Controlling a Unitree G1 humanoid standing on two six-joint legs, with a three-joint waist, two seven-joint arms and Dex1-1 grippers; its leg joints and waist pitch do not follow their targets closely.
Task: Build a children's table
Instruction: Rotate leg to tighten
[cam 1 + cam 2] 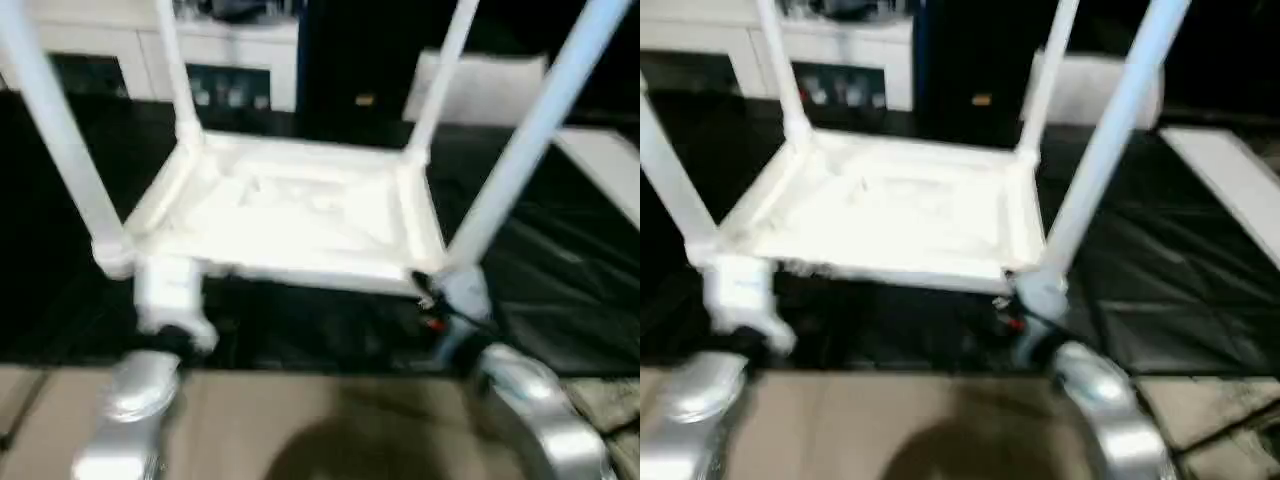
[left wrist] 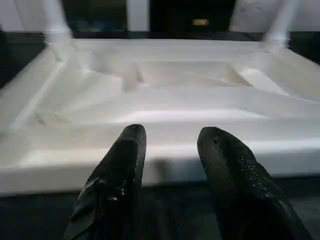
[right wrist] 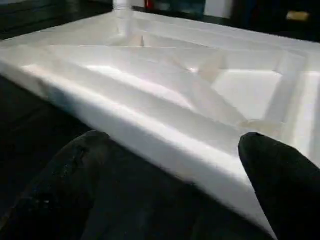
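Head cameras look forward and down from above onto the upturned tabletop point(image 1: 290, 215); both wrist cameras sit low and close at its near edge.

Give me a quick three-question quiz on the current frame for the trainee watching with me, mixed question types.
1. True or false: the tabletop lies underside up on the black-covered work table.
2. How many legs stand in its corner sockets? A) two B) three C) four
3. Which end effector stands wider open, the left end effector or the right end effector?

Key
1. True; the ribbed underside faces up.
2. C; the near left leg, far left leg, far right leg and near right leg all rise from the corners.
3. The right one; its fingers are spread far apart, while the left pair stands closer together. Neither holds anything.
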